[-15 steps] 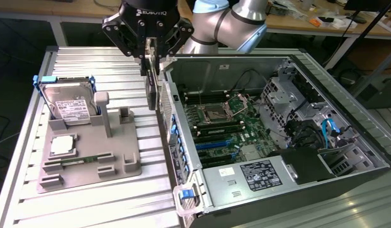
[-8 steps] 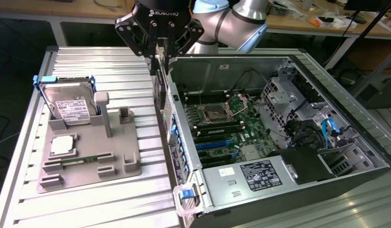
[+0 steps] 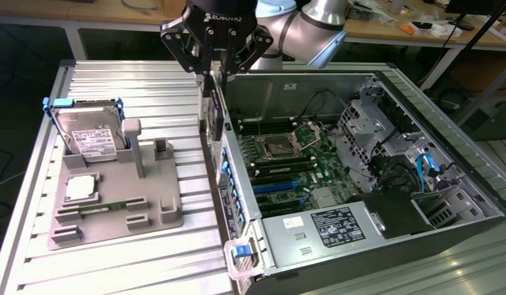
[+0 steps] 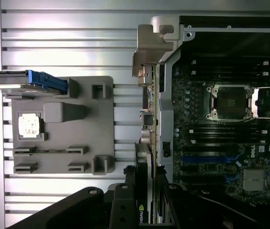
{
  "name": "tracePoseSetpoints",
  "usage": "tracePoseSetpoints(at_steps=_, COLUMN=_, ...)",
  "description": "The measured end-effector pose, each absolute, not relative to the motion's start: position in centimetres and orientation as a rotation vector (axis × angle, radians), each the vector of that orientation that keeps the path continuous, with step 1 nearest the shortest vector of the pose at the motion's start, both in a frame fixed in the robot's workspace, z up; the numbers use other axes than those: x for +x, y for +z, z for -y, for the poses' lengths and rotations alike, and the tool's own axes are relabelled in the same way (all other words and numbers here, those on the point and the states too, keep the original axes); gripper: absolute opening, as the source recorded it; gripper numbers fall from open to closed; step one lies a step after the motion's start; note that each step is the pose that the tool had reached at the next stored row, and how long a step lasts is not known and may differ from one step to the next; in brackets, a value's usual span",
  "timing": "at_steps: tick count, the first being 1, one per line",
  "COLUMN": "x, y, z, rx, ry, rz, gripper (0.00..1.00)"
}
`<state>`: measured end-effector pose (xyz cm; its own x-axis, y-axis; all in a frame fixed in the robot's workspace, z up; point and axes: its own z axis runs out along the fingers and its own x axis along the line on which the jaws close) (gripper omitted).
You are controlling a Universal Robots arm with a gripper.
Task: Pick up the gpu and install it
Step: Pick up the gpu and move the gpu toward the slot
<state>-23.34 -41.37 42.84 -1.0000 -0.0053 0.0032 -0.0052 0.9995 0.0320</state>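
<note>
Here the fingers (image 4: 123, 205) are clamped on the gpu (image 3: 209, 110). It hangs edge-on below the gripper (image 3: 215, 70), upper centre of the exterior frame, just beside the case's rear wall (image 3: 228, 153). Pinched by one thin edge, the card could snag that wall and twist loose. The motherboard (image 3: 294, 160) lies right of the wall. The hard drive (image 3: 89, 138) and grey fixture (image 3: 113, 221) sit well apart at left.

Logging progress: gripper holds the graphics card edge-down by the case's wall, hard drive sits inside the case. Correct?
Not quite. The hard drive stands in the grey holder beside the case, not inside it, as the exterior view shows. The rest is right: the gripper grips the graphics card edge-down by the case's wall.
</note>
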Motion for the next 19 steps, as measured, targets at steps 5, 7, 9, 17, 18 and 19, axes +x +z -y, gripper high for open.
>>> tracePoseSetpoints(at_steps=5, x=-22.6, y=42.8, z=41.4, rx=0.006, ry=-0.050, rz=3.134, gripper=0.27)
tracePoseSetpoints(at_steps=7, x=-22.5, y=42.8, z=41.4, rx=0.004, ry=-0.050, rz=3.133, gripper=0.27)
tracePoseSetpoints(at_steps=9, x=-22.3, y=42.8, z=41.4, rx=0.003, ry=-0.050, rz=3.133, gripper=0.27)
tracePoseSetpoints(at_steps=17, x=-20.5, y=42.8, z=41.4, rx=0.000, ry=-0.050, rz=3.124, gripper=0.27)
tracePoseSetpoints(at_steps=18, x=-20.3, y=42.8, z=41.4, rx=0.000, ry=-0.050, rz=3.124, gripper=0.27)
tracePoseSetpoints(at_steps=19, x=-20.2, y=42.8, z=41.4, rx=0.000, ry=-0.050, rz=3.123, gripper=0.27)
